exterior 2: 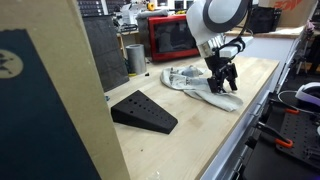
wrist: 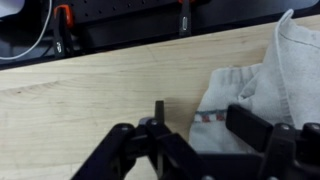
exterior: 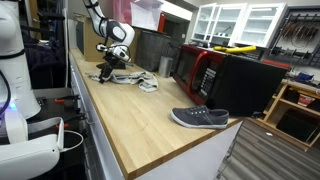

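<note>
The claw (exterior 2: 222, 80), jaws apart, straddles the towel (wrist: 240, 100) edge (barely a corner between them); a shallow pinch could slip off.

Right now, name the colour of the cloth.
The cloth is off-white with a faint reddish stripe; wrist view.
</note>
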